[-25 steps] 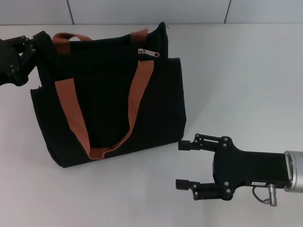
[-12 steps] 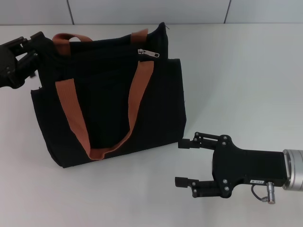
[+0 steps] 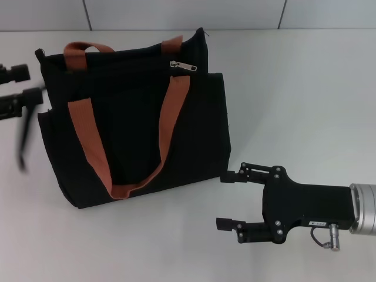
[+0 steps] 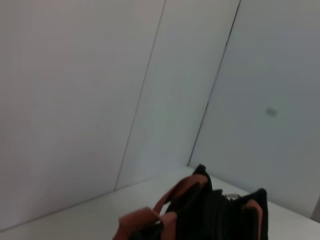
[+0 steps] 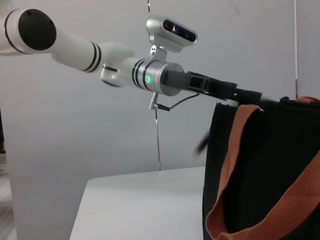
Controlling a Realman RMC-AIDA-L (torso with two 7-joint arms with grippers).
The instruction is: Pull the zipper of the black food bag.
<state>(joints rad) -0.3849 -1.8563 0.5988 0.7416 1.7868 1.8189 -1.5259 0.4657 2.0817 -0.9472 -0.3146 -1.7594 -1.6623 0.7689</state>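
The black food bag (image 3: 135,117) stands on the white table with two rust-orange straps. It also shows in the left wrist view (image 4: 220,215) and the right wrist view (image 5: 270,160). The zipper (image 3: 182,65), a small silver slider with its tab, sits on the track near the bag's upper right end, with a glint of it in the left wrist view (image 4: 231,196). My left gripper (image 3: 32,85) is open just left of the bag's top left corner, blurred by motion. My right gripper (image 3: 228,201) is open and empty on the table, off the bag's lower right corner.
A grey panelled wall (image 3: 188,14) runs behind the table. The left arm (image 5: 100,55) reaches across to the bag's corner in the right wrist view. The white table (image 3: 294,100) lies bare to the right of the bag.
My left gripper has drawn back to the left off the bag's top left corner and opened. The corner now stands free. The right gripper has barely shifted.
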